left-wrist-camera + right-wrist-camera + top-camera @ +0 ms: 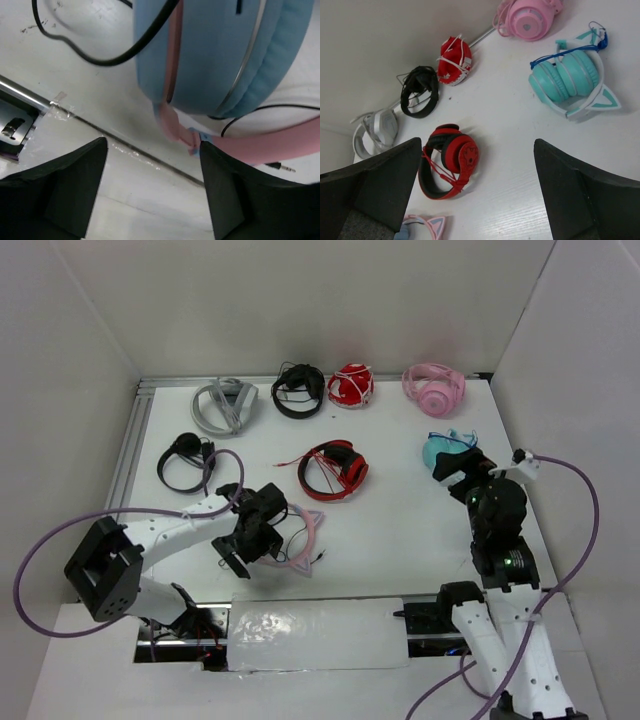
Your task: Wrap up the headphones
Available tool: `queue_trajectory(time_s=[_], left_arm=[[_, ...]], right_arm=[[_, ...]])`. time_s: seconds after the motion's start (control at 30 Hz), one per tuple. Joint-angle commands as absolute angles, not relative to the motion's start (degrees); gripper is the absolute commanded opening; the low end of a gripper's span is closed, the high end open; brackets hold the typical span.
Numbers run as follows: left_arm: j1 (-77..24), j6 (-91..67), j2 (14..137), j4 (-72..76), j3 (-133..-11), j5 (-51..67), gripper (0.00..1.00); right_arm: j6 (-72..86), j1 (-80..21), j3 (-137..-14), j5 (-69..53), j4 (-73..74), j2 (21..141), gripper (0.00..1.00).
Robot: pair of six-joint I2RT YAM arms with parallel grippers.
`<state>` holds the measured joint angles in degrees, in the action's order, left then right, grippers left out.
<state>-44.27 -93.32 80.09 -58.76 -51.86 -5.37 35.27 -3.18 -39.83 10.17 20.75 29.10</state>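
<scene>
The headphones (pixel 304 538) lie near the table's front, left of centre, with a pink headband and pink cat ears. In the left wrist view their light blue earcups (pixel 215 50) fill the top, the pink headband (pixel 280 146) runs right, and the thin dark cable (pixel 100 59) loops loose on the table, its plug (pixel 285 169) lying free. My left gripper (pixel 250 545) (pixel 152 146) hovers just beside them, open, with only bare table between its fingers. My right gripper (pixel 455 472) (pixel 477 145) stands open and holds nothing at the right. The headphones' cat ears (pixel 422 227) show at the bottom of the right wrist view.
Other headphones lie around: teal cat-ear (pixel 445 450) (pixel 570 80), pink (pixel 433 388) (pixel 530 17), red-and-black (pixel 335 470) (pixel 451 161), small red (pixel 350 386), black (pixel 298 390), grey (pixel 225 405), and black at left (pixel 185 462). A clear plastic sheet (pixel 310 635) covers the front edge.
</scene>
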Motion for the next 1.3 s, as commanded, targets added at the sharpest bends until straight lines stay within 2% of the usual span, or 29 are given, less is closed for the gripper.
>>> queue_trajectory(time_s=[0.0,0.17,0.27,0.3,0.37,0.4,0.57,0.73,0.93,1.03,1.1,1.2,1.27], left_arm=[[-43.9,-96.9,82.8,-57.0,-52.5,-8.5,0.85],[-42.1,-97.1,85.0,-55.1,-52.4,-9.4,0.69],[-42.0,-97.1,85.1,-55.1,-52.6,-10.0,0.5],[-41.9,-97.1,85.1,-55.1,-52.7,-10.7,0.38],[-41.9,-97.0,85.2,-55.1,-52.9,-11.4,0.27],[-41.7,-97.0,85.4,-55.3,-53.3,-11.7,0.18],[-41.7,-96.7,87.6,-56.2,-54.5,-12.7,0.0],[-43.1,-93.7,85.8,-59.6,-59.1,-17.6,0.0],[-47.1,-80.4,77.4,-62.8,-75.3,-26.9,0.0],[-46.9,-67.9,70.8,-55.0,-78.4,-26.6,0.0],[-46.6,-57.3,64.4,-44.8,-78.0,-24.9,0.0],[-44.5,-45.2,56.3,-32.7,-76.4,-17.5,0.0],[-42.8,-40.9,52.6,-30.2,-77.4,-12.2,0.0]], right_arm=[[34.5,-8.9,-42.4,20.0,20.9,28.5,1.0],[34.5,-15.4,-41.9,25.7,21.1,27.0,1.0],[35.0,-17.8,-42.4,28.1,22.1,26.8,1.0],[35.2,-18.6,-42.5,28.6,22.4,26.7,1.0],[36.1,-19.2,-43.1,30.1,23.6,26.9,1.0],[36.4,-19.3,-43.2,30.7,24.3,27.0,1.0],[37.4,-19.4,-43.7,31.6,26.5,26.2,1.0],[34.7,-19.6,-43.2,26.5,24.9,25.7,1.0],[35.2,-19.6,-45.0,24.1,26.7,29.0,1.0],[34.6,-19.7,-44.8,21.0,25.8,29.1,1.0],[32.1,-19.7,-43.9,16.0,24.1,28.1,1.0],[30.2,-20.0,-43.2,9.2,22.2,26.5,1.0],[28.2,-20.0,-41.3,4.5,19.1,24.2,1.0]])
